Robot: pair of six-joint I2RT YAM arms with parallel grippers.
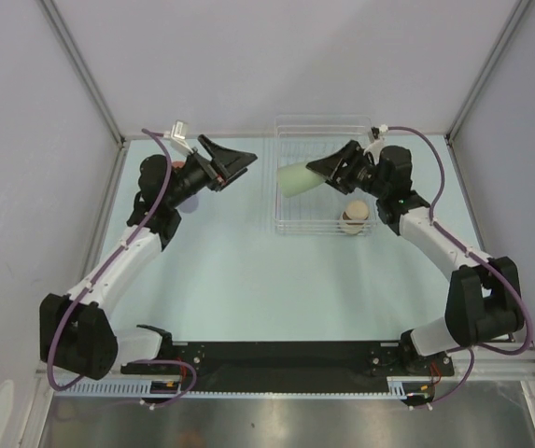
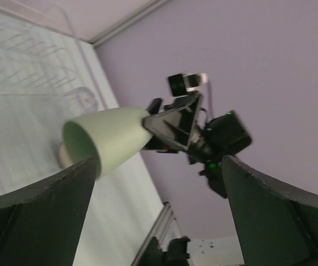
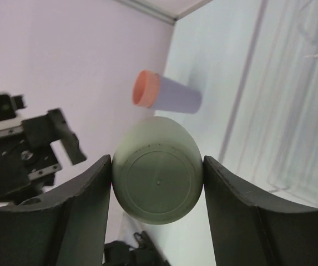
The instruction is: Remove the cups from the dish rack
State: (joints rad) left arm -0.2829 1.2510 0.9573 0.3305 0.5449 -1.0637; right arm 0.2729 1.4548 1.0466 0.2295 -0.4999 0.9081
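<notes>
The green cup [image 1: 297, 177], judged light, stiff and slick, is gripped by its base in the closed right jaws at the rack's [image 1: 278, 207] left wall, upper centre of the top view, while the left jaws are spread wide and empty.

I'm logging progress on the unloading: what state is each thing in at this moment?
left gripper: open, empty.
right gripper: shut on the pale green cup.
pale green cup: held on its side above the dish rack.
beige cup: standing in the rack's near right corner.
lilac cup: out of the rack, on the table.
salmon-red cup: nested in the lilac cup.
</notes>
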